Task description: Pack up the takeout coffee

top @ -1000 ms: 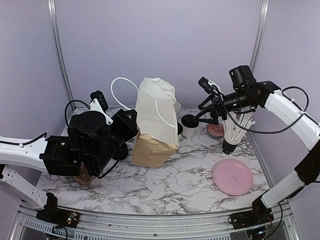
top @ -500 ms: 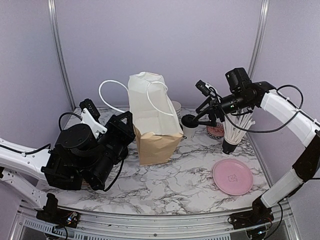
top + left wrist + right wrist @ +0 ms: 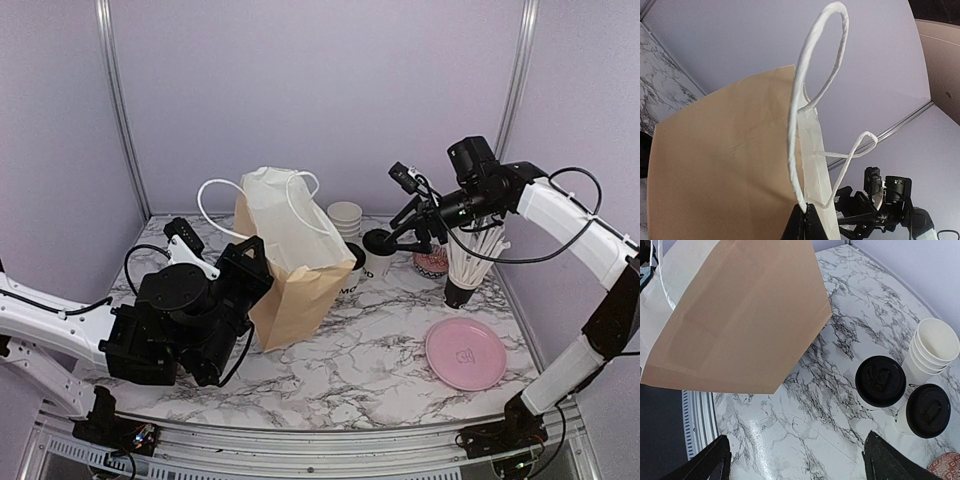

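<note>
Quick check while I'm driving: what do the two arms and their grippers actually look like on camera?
The left arm and right arm both have white tubular links with bulky black joint housings. Thin black cables loop loosely off each. The left gripper has slim black fingers; the right gripper has dark grey, tapered ones. No markings are readable.

Takeout coffee cup (image 3: pixel 880 381), upright, black-lidded, beside second lidded cup (image 3: pixel 928 410)
</note>
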Motion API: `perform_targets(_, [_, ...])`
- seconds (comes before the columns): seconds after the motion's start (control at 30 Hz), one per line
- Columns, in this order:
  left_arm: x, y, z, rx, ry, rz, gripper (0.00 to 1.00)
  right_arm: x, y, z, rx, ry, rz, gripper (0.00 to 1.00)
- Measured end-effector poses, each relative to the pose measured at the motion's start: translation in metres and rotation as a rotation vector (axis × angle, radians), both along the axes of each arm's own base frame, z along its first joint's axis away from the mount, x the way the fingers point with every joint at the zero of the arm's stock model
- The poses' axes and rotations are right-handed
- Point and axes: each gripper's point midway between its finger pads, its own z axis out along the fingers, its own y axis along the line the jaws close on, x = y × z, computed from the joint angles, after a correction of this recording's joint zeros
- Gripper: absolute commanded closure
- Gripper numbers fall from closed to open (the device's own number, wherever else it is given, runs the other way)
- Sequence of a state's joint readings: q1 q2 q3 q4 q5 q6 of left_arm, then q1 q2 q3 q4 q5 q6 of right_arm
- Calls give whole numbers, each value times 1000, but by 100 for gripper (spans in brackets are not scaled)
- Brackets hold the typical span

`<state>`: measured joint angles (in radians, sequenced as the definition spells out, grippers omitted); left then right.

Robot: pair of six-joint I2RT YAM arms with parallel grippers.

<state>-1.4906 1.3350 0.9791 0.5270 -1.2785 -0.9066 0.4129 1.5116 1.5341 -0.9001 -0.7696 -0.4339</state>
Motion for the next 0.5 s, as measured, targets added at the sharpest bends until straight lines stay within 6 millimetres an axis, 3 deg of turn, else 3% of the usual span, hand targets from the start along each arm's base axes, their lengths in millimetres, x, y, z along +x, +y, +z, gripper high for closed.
perform_targets(0.43, [7, -21, -22, -62, 35, -39, 100, -1, 2, 5, 4, 0, 6, 11])
perform_targets(0.5, [7, -23, -27, -71, 42, -42, 92, -1, 2, 4, 1, 4, 6, 11])
